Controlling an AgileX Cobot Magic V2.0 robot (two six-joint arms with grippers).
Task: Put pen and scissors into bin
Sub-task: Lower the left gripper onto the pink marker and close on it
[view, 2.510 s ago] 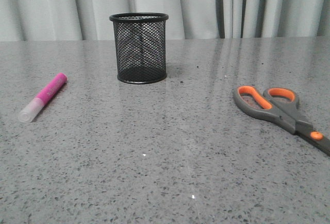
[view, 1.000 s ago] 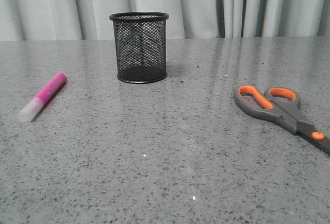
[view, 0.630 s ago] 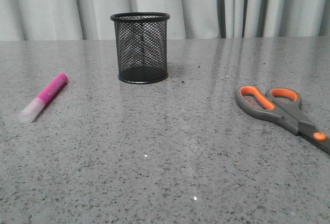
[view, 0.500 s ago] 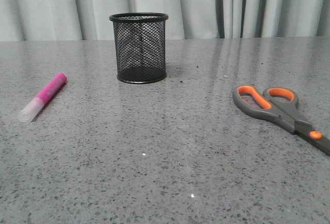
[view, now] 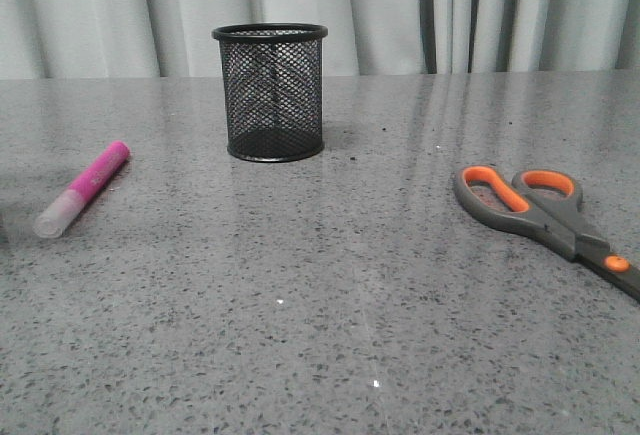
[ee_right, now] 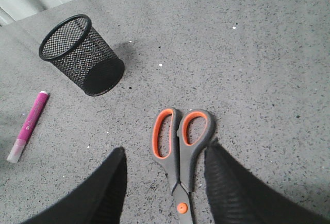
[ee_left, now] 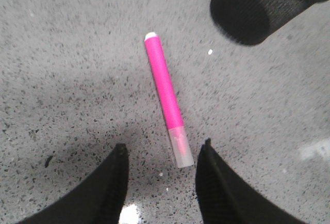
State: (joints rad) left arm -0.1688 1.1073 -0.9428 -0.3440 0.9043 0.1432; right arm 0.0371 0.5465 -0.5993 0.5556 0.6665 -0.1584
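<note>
Here's the pen (view: pixel 83 188), a short, thick magenta-pink marker with a translucent whitish cap, lying flat on the speckled grey stone surface (view: pixel 330 295). In the left wrist view the pen (ee_left: pixel 167 99) runs lengthwise away from the left hand (ee_left: pixel 161 180), capped end nearest the hand and sitting just ahead of the gap between the two black fingers, pink butt end pointing up and slightly left, with the bin (ee_left: pixel 255 7) off to the right. The left hand hangs above it spread wide, nothing between its fingers (ee_left: pixel 111 188), not touching the pen. Over to the scissors (view: pixel 545 215): grey handles, orange-lined finger loops, an orange pivot dot, blades closed, flat on the surface. In the right wrist view the scissors (ee_right: pixel 179 157) lie with their long axis straight through the gap of the right hand (ee_right: pixel 165 183), loops pointing away from the hand, pivot and blades running back between the fingers (ee_right: pixel 227 183). The right hand is also spread apart and holding nothing, poised over the scissors without contact. The bin (view: pixel 271 92), a small round black wire-mesh pencil cup with a solid rim and base, stands upright well beyond both hands, farther from the scissors than from the pen, in front of pale curtains (view: pixel 400 10). Its inside looks bare through the mesh.
</note>
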